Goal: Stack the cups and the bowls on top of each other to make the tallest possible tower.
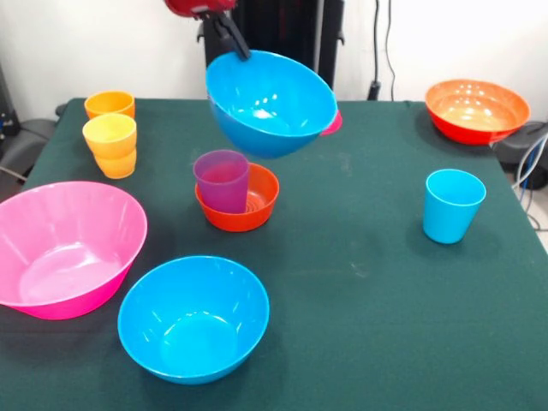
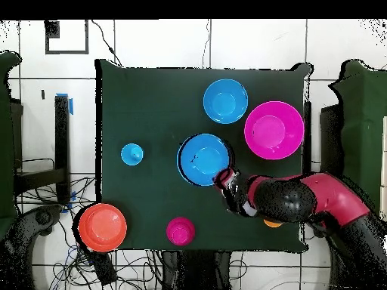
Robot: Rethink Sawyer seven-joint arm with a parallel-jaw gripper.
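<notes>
We see one blue bowl [image 1: 272,101] tilted in the air, above the purple cup [image 1: 222,180] standing in the small orange-red bowl [image 1: 248,204]. The other blue bowl [image 1: 193,317] sits upright beside the pink bowl [image 1: 64,247]. The light blue cup [image 1: 451,205] stands alone, the wide orange bowl [image 1: 476,109] at a far corner.

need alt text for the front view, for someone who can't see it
The gripper holds a tilted blue bowl by its rim in the air above a purple cup standing in a small orange-red bowl. On the green table around them are a pink bowl, a second blue bowl, a light blue cup, a wide orange bowl and orange and yellow cups.
</notes>
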